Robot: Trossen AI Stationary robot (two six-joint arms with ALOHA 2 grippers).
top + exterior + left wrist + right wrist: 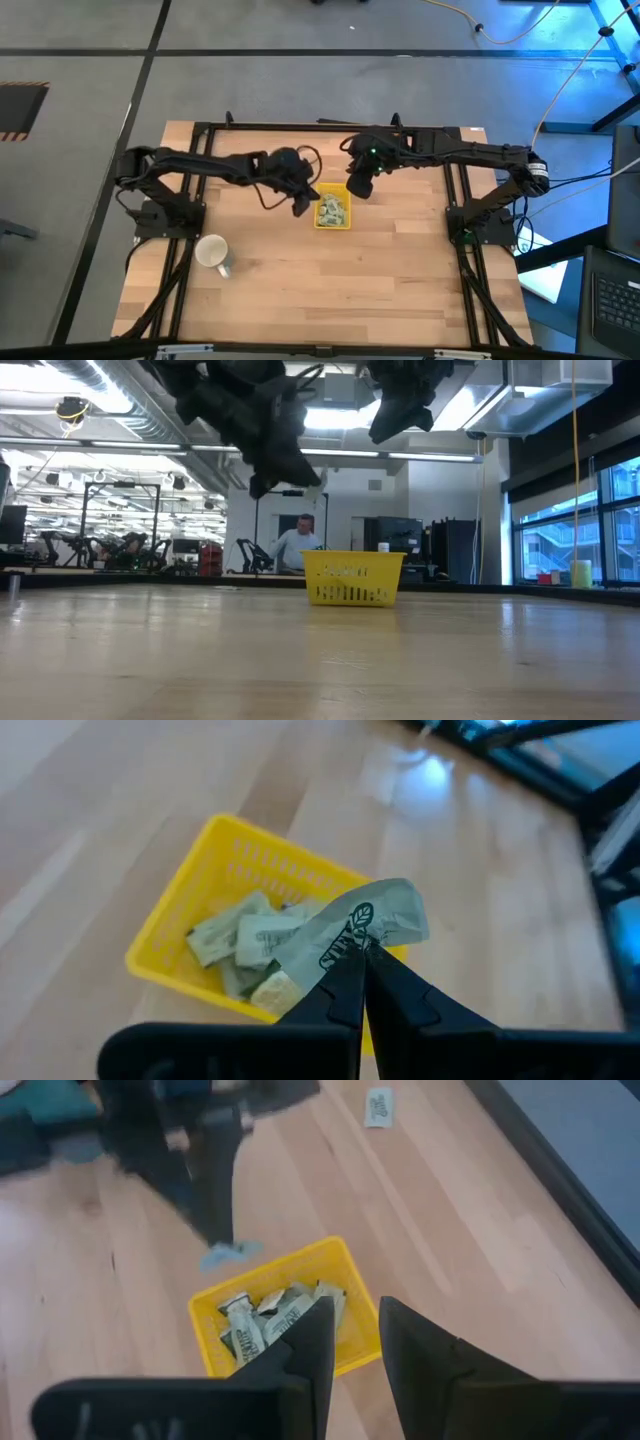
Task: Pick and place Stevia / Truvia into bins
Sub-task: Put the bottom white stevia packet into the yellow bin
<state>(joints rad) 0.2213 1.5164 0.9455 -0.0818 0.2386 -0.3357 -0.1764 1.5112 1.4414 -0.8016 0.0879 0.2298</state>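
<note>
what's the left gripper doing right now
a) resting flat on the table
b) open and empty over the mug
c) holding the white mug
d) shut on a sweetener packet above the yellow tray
d: in the left wrist view the left gripper has its fingers pinched together on a sweetener packet, raised over the yellow tray that already holds other packets.

Pale wooden table — yellow tray mid-table, white mug upright, one loose packet.

Bright yellow tray, pale green packets (dark green print), white mug, black arms
</note>
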